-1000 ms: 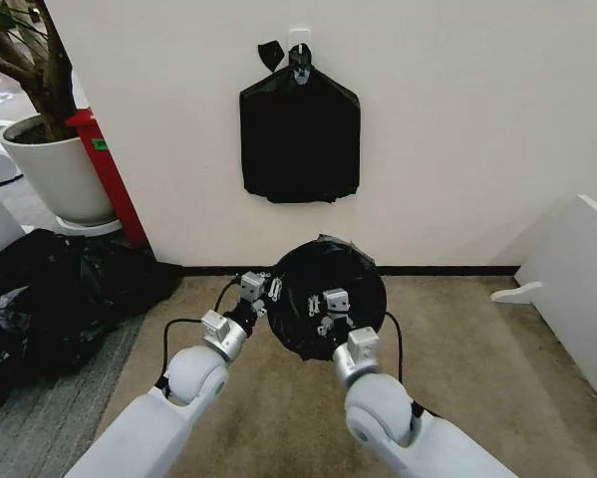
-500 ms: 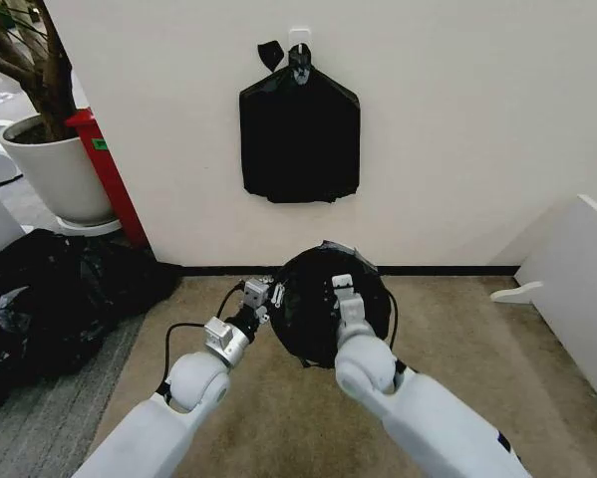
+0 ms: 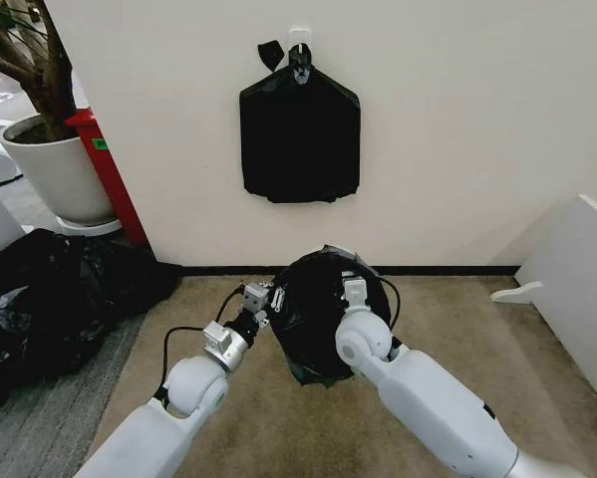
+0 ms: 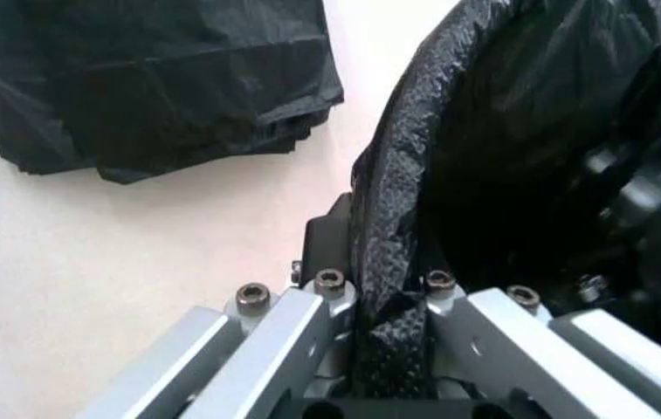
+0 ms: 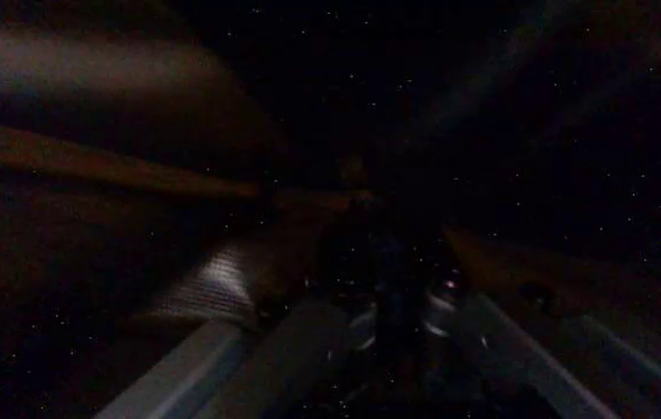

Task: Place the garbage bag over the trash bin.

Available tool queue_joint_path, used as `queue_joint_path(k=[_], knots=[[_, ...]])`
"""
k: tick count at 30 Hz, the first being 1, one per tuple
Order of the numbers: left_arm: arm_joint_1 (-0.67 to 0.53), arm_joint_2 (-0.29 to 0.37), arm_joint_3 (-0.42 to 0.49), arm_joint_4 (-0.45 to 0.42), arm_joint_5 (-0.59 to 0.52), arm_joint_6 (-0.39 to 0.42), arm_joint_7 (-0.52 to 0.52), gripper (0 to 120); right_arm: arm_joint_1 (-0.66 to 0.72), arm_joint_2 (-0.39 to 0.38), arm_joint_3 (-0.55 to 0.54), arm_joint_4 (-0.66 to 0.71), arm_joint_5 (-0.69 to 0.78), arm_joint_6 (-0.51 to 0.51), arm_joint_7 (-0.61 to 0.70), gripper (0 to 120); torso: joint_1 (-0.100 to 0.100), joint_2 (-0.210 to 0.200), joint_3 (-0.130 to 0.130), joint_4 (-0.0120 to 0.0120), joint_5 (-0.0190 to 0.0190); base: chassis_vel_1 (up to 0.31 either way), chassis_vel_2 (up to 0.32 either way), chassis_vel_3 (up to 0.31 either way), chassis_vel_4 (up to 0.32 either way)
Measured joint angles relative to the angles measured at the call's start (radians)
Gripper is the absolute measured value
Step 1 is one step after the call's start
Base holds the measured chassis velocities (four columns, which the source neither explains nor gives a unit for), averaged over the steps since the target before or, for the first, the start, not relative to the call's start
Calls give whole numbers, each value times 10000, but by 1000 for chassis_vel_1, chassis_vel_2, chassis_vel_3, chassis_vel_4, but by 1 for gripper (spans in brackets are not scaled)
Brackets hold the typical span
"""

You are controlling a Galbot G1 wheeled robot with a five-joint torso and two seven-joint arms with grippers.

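The left claw (image 3: 269, 297) pinches the garbage bag (image 3: 318, 309) rim at nine o'clock; the right claw (image 3: 356, 289), grip untellable, sits inside near one o'clock.

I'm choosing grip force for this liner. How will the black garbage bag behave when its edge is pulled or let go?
Probably floppy: in the left wrist view the garbage bag bunches into a crumpled rope where the left tool pinches it. Likely very light, since the film looks thin and wrinkled. Its sheen suggests it could slip from a loose pinch. The right tool sits inside the bag's mouth.
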Motion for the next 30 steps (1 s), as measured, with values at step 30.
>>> queue_joint_path(k=[30], knots=[[172,28,-19,-345,-97,-193,168,1,-386,21,-756,-420,-1860,677,-1298,0,0,0,0,2,1,0,0,0,0]])
